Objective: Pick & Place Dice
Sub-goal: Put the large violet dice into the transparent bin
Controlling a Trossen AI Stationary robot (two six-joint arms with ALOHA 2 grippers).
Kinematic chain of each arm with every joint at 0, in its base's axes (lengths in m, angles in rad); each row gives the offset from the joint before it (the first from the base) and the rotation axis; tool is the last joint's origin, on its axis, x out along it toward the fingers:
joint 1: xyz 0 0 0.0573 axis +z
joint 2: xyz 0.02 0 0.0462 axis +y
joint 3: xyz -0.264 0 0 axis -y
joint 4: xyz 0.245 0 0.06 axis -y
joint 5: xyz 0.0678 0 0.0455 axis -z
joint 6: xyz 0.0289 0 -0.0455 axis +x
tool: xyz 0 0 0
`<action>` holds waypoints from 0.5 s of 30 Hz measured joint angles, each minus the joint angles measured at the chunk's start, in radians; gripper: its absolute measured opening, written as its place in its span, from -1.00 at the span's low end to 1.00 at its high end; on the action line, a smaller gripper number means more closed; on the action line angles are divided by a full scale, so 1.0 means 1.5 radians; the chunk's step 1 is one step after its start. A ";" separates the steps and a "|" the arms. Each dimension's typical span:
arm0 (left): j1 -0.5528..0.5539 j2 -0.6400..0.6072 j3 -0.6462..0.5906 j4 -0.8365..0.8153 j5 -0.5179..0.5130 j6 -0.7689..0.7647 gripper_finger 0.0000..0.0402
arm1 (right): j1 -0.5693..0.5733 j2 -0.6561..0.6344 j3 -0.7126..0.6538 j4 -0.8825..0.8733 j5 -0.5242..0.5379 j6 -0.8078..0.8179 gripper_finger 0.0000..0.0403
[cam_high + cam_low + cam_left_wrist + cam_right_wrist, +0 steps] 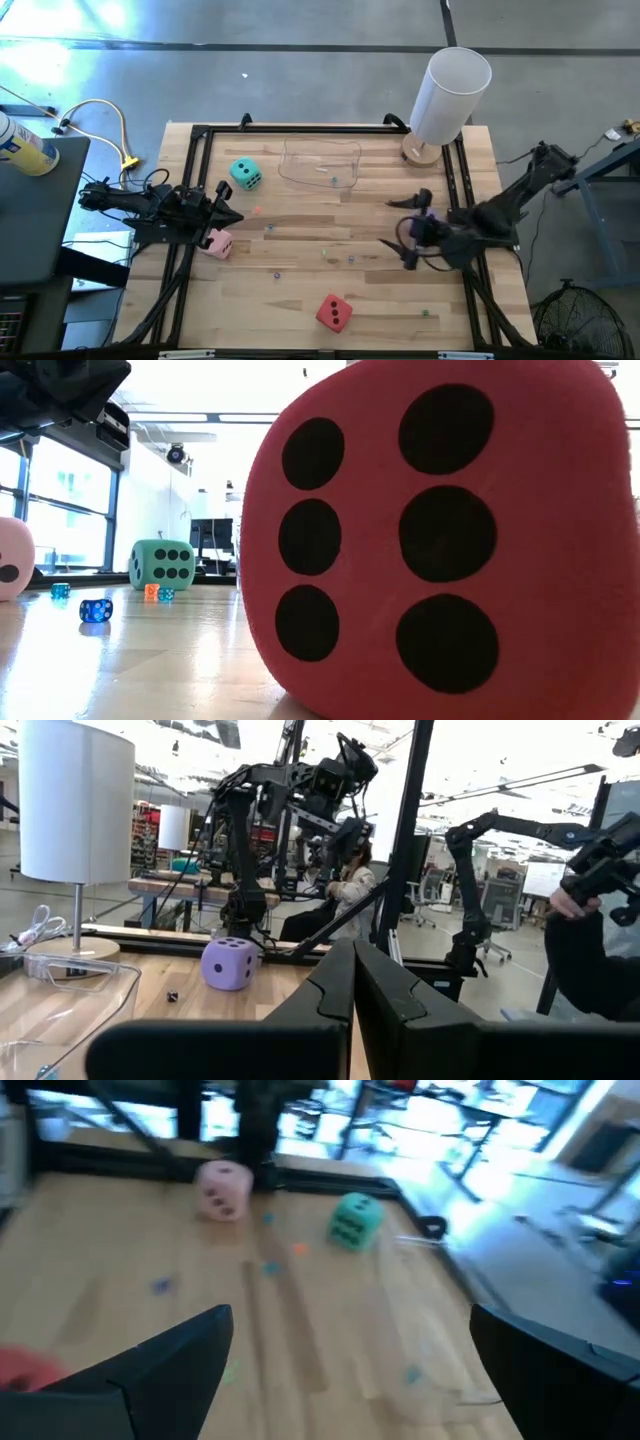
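Four dice in play from above: teal die [245, 173], pink die [217, 243] beside the clenched, empty left gripper [228, 205], red die [334, 313] near the front edge, purple die [428, 214] beneath the open right gripper, not yet gripped. Low down, red fills the shot. Left wrist shows purple resting on the table. Next, I reckon: close on purple, carry it to the clear tray [320, 162].

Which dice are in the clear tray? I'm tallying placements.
None: the clear tray holds no big die; the teal die sits outside it.

Two dark, angular jointed arms with black cabling and wedge-shaped black jaws.
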 joint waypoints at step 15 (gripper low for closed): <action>0.000 0.000 0.000 0.000 0.000 0.000 -1.00 | -0.032 -0.063 0.000 -0.575 -0.272 0.554 0.99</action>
